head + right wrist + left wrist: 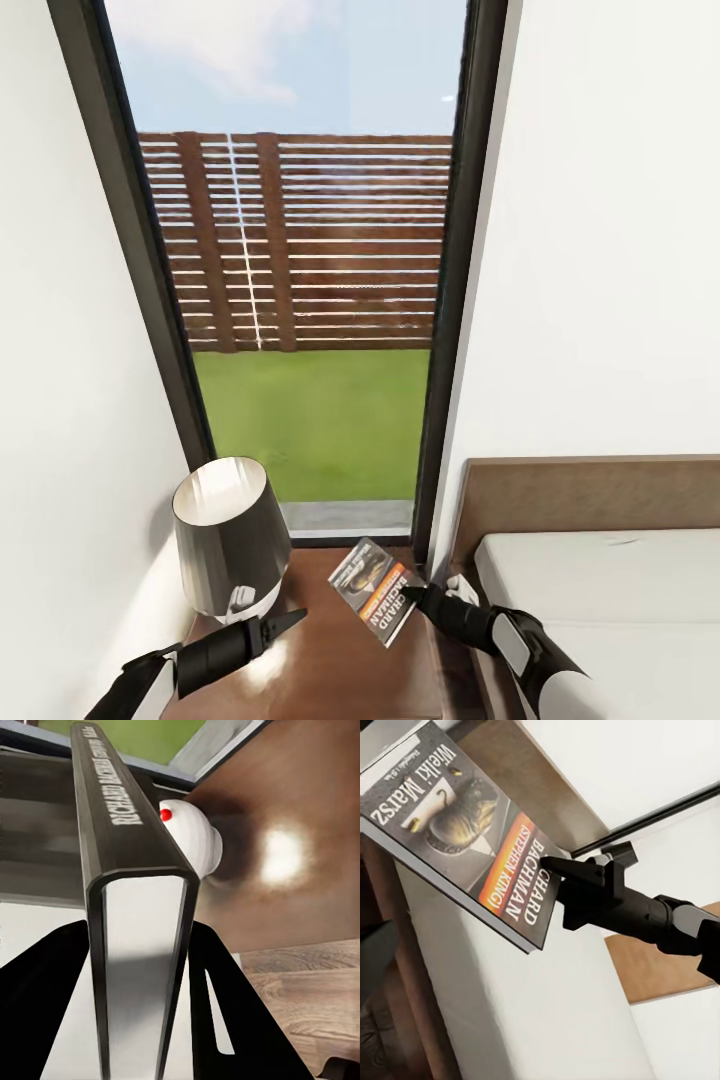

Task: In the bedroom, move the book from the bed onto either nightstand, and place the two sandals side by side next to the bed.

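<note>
Head view: I see a tall dark-framed window between white walls, with green grass and a brown slatted fence outside. Below the window stands the glossy dark-brown wooden nightstand. On its left part stands a table lamp with a dark conical shade and white base. To the right of the nightstand I see the bed with dark brown headboard and off-white mattress. The black right gripper reaches in from the bed side and holds the thick hardcover book with grey cover, dark picture and orange band by its near right corner. The book sits tilted over the right rear part of the nightstand top; I cannot tell whether it touches the wood. The black left gripper hangs over the front left of the nightstand, just in front of the lamp base, its fingers wide apart.

Left wrist view: I see the book cover-on, lettered "BACHMAN", with the right gripper clamped on its corner.

Right wrist view: I see the book edge-on between the two black fingers, which press both covers. Beyond it are the white lamp base and the nightstand top.
</note>
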You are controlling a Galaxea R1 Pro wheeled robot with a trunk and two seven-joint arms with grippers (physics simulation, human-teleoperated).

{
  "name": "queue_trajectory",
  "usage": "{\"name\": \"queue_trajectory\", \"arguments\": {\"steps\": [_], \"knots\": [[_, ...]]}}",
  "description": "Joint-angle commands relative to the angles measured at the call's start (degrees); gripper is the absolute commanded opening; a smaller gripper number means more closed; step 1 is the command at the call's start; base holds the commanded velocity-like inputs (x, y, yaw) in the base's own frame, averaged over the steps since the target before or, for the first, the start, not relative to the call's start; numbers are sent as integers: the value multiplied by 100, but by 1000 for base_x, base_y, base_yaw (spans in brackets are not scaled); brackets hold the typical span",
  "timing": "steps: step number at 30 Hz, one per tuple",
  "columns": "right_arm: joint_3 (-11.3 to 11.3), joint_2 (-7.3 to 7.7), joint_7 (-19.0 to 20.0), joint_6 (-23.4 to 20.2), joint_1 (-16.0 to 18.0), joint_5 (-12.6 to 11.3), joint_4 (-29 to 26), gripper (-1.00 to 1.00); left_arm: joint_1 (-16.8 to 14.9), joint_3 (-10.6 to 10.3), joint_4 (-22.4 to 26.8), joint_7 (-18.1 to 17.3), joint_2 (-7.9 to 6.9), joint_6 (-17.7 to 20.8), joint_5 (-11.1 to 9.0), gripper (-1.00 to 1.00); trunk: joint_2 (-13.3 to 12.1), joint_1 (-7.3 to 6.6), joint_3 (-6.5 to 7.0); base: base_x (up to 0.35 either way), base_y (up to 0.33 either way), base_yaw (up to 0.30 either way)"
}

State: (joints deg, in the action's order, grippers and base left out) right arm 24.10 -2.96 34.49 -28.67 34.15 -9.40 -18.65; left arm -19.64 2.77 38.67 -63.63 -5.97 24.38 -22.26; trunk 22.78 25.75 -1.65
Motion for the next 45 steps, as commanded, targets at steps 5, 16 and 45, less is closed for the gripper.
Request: {"name": "queue_trajectory", "arguments": {"steps": [5,16,45], "knots": [[33,-76,21,-50,4,-30,-4,-100,-4,6,0,48,-1,58,-27,100,13,4,-14,0,0,0],[34,-90,58,-788,4,-2983,63,-100,-4,1,0,53,8,56,-25,100,13,4,-14,0,0,0],[16,-99,-261,-807,4,-3130,128,-100,-4,5,0,62,61,52,-24,100,816,443,-373,0,0,0]]}}
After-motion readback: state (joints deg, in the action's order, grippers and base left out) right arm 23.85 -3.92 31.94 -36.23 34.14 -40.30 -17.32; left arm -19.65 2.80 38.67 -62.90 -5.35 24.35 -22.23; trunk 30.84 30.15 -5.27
